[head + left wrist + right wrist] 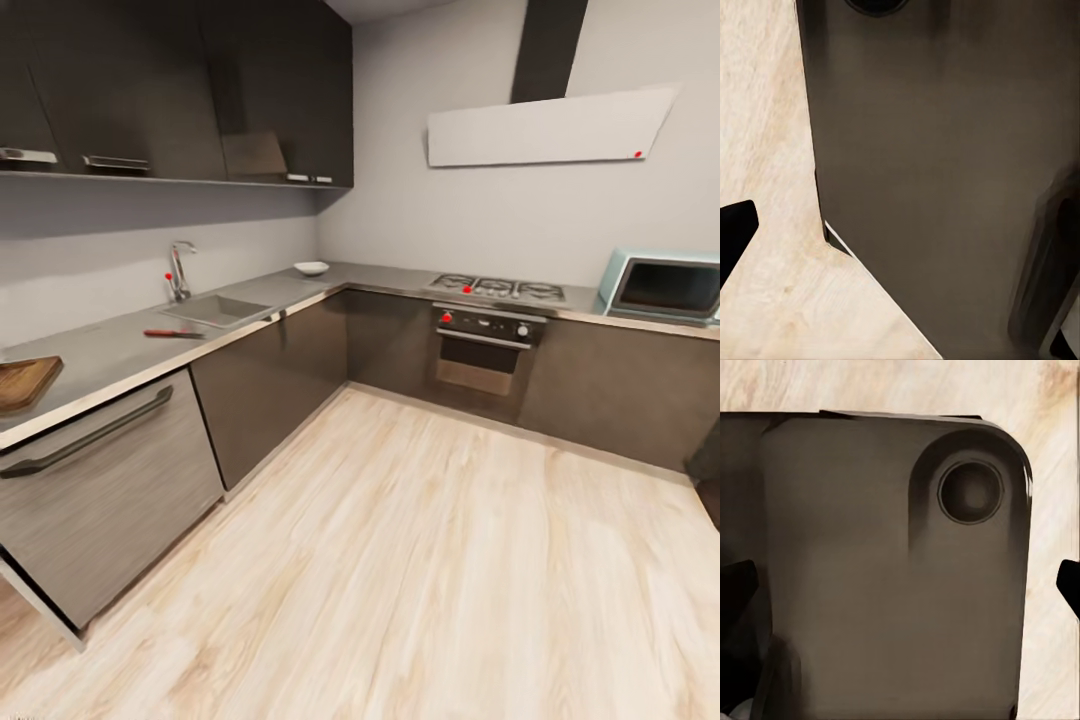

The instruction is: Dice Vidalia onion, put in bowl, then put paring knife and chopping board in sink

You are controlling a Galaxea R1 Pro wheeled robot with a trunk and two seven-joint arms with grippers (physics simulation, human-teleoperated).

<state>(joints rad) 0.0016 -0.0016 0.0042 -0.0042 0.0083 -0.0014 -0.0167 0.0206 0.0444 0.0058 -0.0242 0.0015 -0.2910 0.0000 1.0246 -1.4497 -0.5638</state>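
In the head view the countertop (110,355) runs along the left wall. The sink (215,311) is set into it, with its chrome tap (180,270) behind; the basin's inside is hidden, and so is the Vidalia onion. The paring knife (172,334) lies on the counter just in front of the sink. At the view's left edge the chopping board (22,383) is partly cut off. The white bowl (311,268) stands farther along, near the corner. My left gripper (900,225) and right gripper (900,592) hang open and empty over my own dark base and the floor.
A hob (497,288) and oven (483,350) stand at the back, with a microwave (662,286) at the right. Dark cabinets (270,385) sit under the counter, a wide drawer (100,480) nearest me. Pale wood floor (420,560) spreads ahead.
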